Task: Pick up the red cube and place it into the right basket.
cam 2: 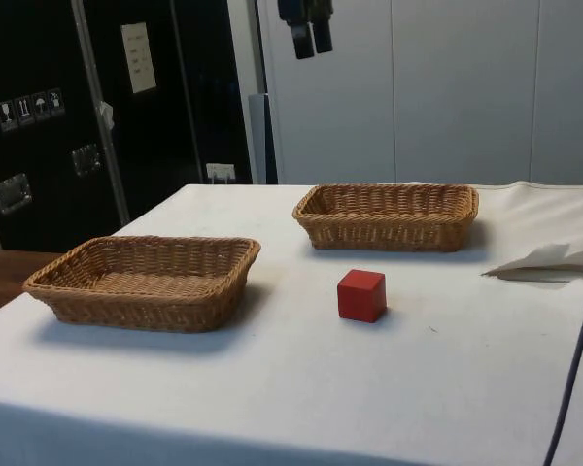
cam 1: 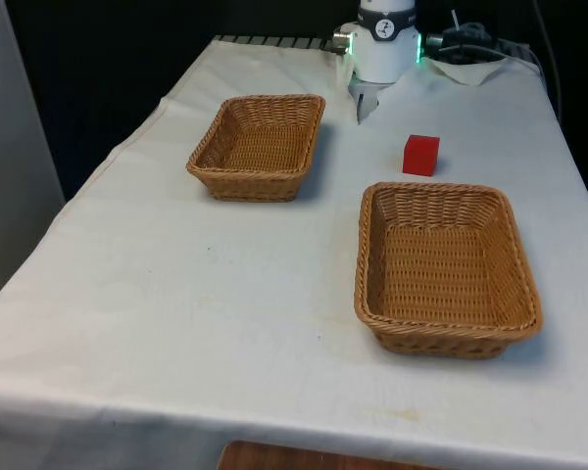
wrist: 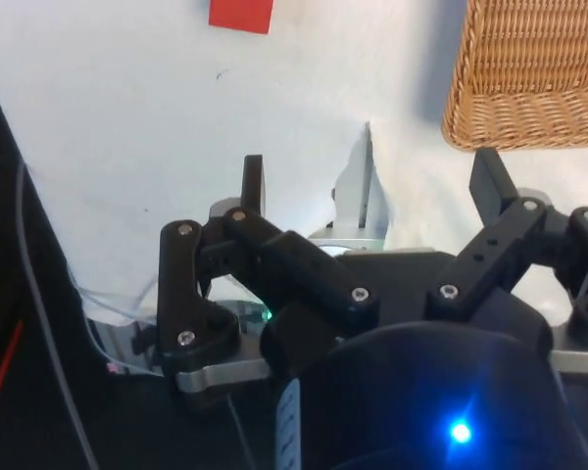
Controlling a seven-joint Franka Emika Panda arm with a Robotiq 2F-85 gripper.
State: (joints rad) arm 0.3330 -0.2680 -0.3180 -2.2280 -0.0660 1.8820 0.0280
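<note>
The red cube (cam 1: 420, 155) (cam 2: 360, 295) (wrist: 242, 13) rests on the white cloth just beyond the far rim of the right basket (cam 1: 446, 338) (cam 2: 151, 313), apart from it. This wicker basket holds nothing. My gripper (cam 2: 309, 34) (wrist: 370, 176) hangs high above the table, well clear of the cube. It is open, its black fingers (wrist: 253, 181) spread wide with nothing between them.
A second wicker basket (cam 1: 258, 181) (cam 2: 389, 236) (wrist: 514, 132), also with nothing in it, stands on the front view's left. A raised fold of white cloth (cam 1: 363, 103) (cam 2: 549, 258) lies near the robot's end. Bare cloth stretches across the near left of the table.
</note>
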